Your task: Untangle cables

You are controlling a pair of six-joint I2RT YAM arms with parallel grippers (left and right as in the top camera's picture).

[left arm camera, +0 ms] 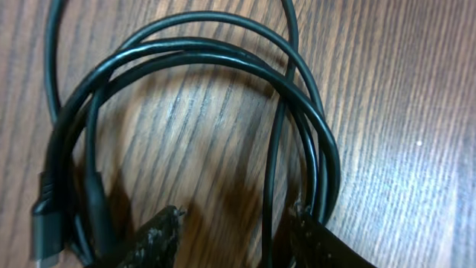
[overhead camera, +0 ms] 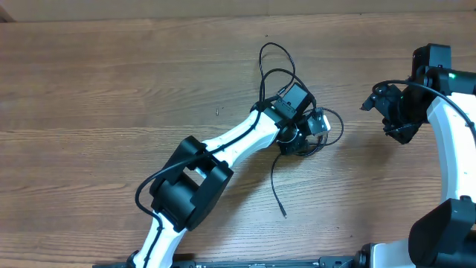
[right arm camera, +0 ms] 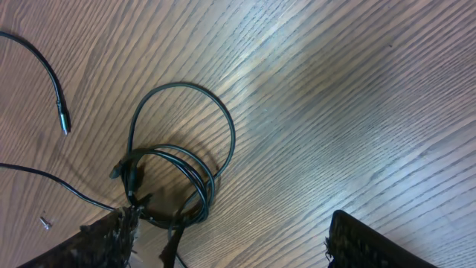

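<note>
Fingertips of left hand (left arm camera: pixel 234 232) sat nearest the lens in its wrist view. They were two dark, rough-surfaced pads (left arm camera: pixel 160 234) partway apart, straddling one thin strand of the cables (left arm camera: pixel 201 48). The gap was much wider than the strand and no clamp on it was visible.

The cables were smooth, glossy black round cord. Several turns were stacked in a loose coil just ahead of the pads, lying flat on the table (left arm camera: pixel 401 89). Two moulded plug ends (left arm camera: pixel 44 223) lay at the lower left of the coil, beside the left pad.

Overhead, left hand (overhead camera: pixel 301 138) was right on top of the tangle. Open loops (overhead camera: pixel 271 59) fanned out behind it, and one loose tail (overhead camera: pixel 277 190) ran toward the near edge.

Right hand (overhead camera: pixel 387 112) hovered well apart, to the right of the cables and touching none. Its wrist view showed the fingers (right arm camera: pixel 104 238) spread wide with mostly bare table between them. The coil (right arm camera: pixel 227 126) lay ahead and toward the left finger, and a free plug tip (right arm camera: pixel 63 119) lay further left.

The table was brown wood-grain laminate, matte with a soft glare streak.
</note>
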